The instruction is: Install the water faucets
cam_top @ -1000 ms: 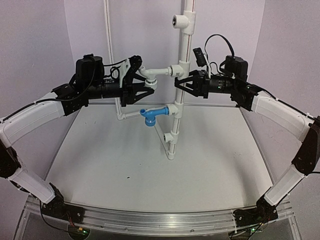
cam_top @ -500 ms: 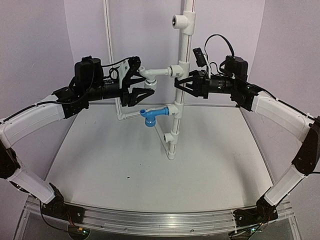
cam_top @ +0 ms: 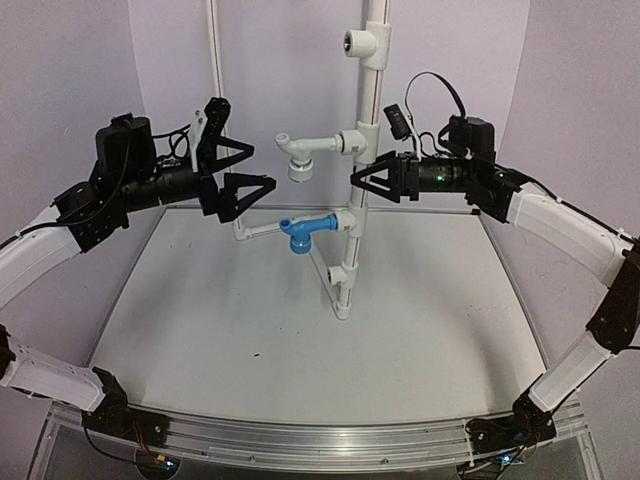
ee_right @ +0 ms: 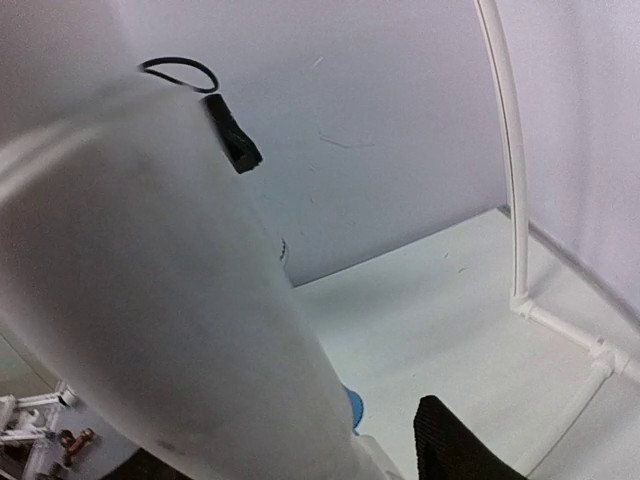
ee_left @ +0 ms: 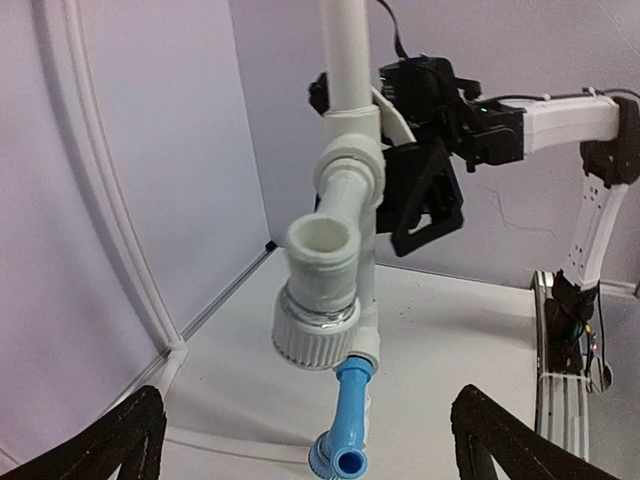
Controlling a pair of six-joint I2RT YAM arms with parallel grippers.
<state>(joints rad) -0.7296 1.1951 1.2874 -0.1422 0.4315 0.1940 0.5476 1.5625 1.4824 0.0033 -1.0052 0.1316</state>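
The white faucet [cam_top: 297,158] is mounted on a fitting of the upright white pipe [cam_top: 362,215], spout mouth up. In the left wrist view the white faucet [ee_left: 322,290] hangs straight ahead, with the blue faucet [ee_left: 352,420] below it. The blue faucet [cam_top: 303,229] sits on a lower fitting. My left gripper [cam_top: 262,165] is open, empty and well to the left of the white faucet, its fingers [ee_left: 135,435] wide apart. My right gripper [cam_top: 358,180] straddles the upright pipe [ee_right: 150,280] with its jaws open. A gap shows between the pipe and one finger [ee_right: 460,450].
A T-fitting [cam_top: 362,42] with an open mouth sits high on the upright pipe. A thin white pipe [cam_top: 215,60] runs up the back wall and joins the base frame [cam_top: 255,230] on the table. My left wrist camera shows past the upright pipe. An aluminium rail [cam_top: 300,440] lines the near edge.
My left gripper opened, let go of the white faucet and drew back to the left. My right gripper stayed around the upright pipe.
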